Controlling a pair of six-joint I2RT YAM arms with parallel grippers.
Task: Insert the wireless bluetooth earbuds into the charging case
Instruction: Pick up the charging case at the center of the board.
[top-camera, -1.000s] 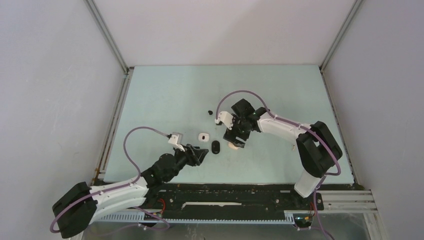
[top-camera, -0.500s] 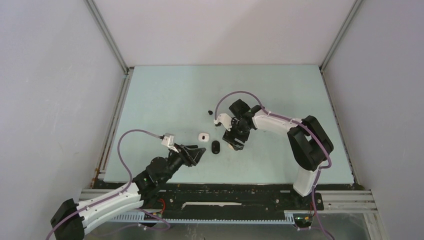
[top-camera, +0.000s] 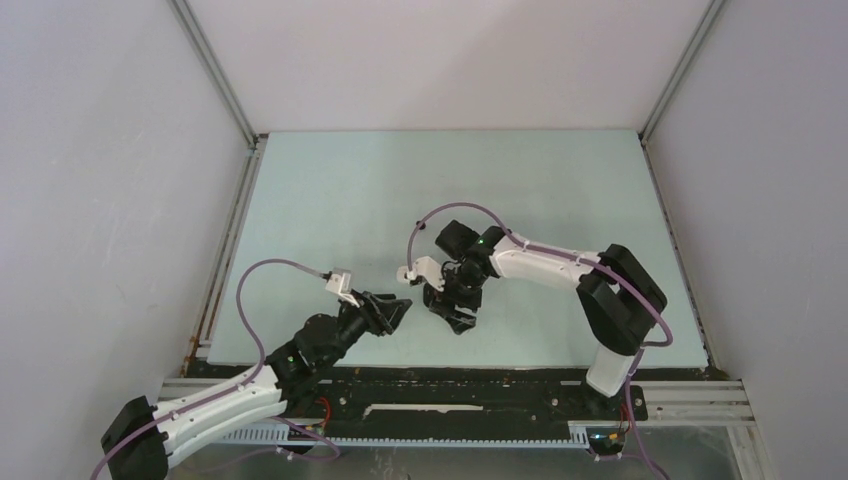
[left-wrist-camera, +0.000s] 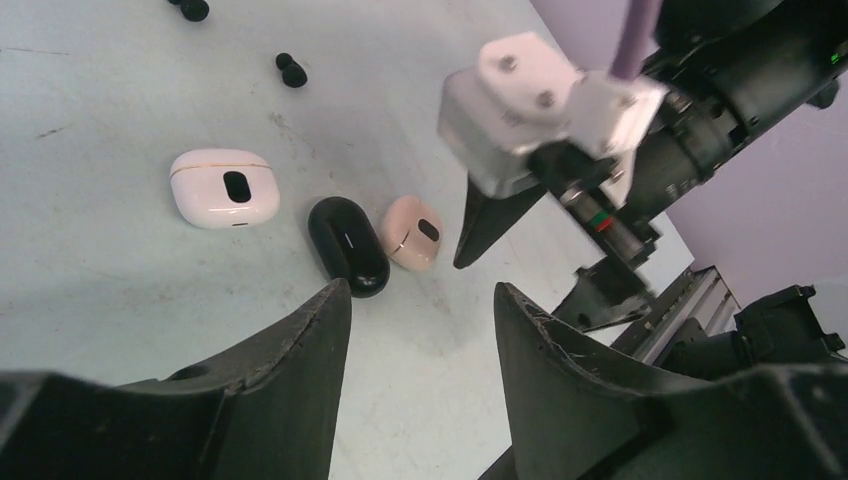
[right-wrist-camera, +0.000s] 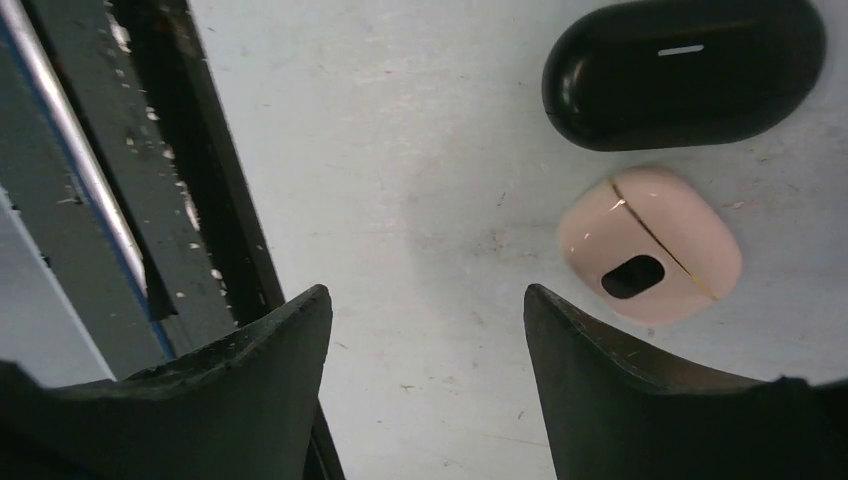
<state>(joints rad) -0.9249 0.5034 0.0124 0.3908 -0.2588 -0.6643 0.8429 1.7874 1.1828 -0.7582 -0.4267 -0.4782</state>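
Left fingers (left-wrist-camera: 280, 390) and right fingers (right-wrist-camera: 240, 400) gape empty; black case (left-wrist-camera: 348, 243), pink case (left-wrist-camera: 412, 231) between.

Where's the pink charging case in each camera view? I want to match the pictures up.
Top external: not visible; the right gripper apparently covers that spot.
Left wrist: the pink case lies just left of centre, at mid-height.
Right wrist: it lies at the right side, around mid-height.
Shared landmark: the black case sits right beside it in both wrist views.
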